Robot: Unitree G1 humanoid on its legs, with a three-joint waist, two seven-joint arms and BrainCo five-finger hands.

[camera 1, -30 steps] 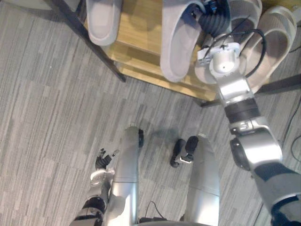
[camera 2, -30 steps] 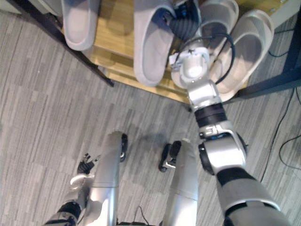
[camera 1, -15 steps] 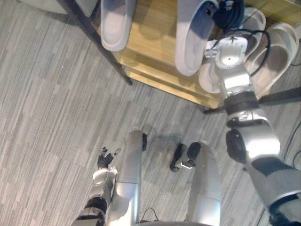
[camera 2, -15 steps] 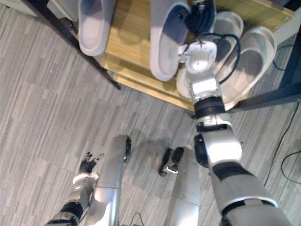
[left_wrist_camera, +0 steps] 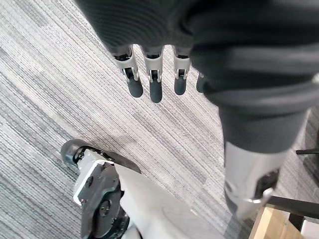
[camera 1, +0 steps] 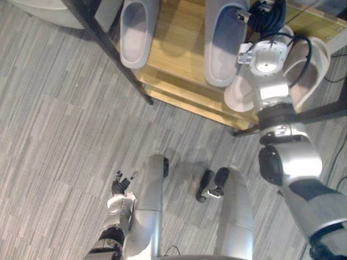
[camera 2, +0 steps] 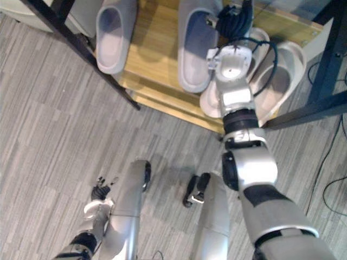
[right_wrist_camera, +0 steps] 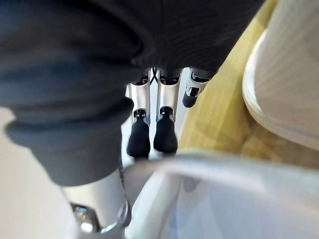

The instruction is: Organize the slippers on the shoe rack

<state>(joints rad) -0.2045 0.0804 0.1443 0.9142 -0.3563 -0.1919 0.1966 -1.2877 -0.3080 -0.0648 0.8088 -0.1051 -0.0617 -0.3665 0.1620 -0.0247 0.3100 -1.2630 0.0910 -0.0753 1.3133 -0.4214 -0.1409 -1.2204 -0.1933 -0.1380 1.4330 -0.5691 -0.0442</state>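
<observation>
Left hand (camera 1: pixel 119 188) hangs low over the carpet (camera 1: pixel 54 108), fingers (left_wrist_camera: pixel 152 82) loose and slightly spread, holding nothing. Up on the shoe rack (camera 1: pixel 179 49) there's one grey slipper (camera 1: pixel 134 32) at the left end and a second grey slipper (camera 1: pixel 224 46) mid-shelf. Right hand (camera 2: pixel 234 17) is just beside the second one, fingers (right_wrist_camera: pixel 164 124) straight, side by side, tips at its rim. Pale slippers (camera 1: pixel 312 67) sit at the right end, partly under that arm.

On the rack (camera 1: pixel 173 54) I see one slipper (camera 1: pixel 134 32) at the left, a second slipper (camera 1: pixel 223 46) right of it, and a pair (camera 1: pixel 313 62) side by side at the far right. My right hand (camera 1: pixel 265 11) sits between the second slipper and the pair. My left hand (camera 1: pixel 122 183) hangs over the floor (camera 1: pixel 54 108), well apart from the rack.
</observation>
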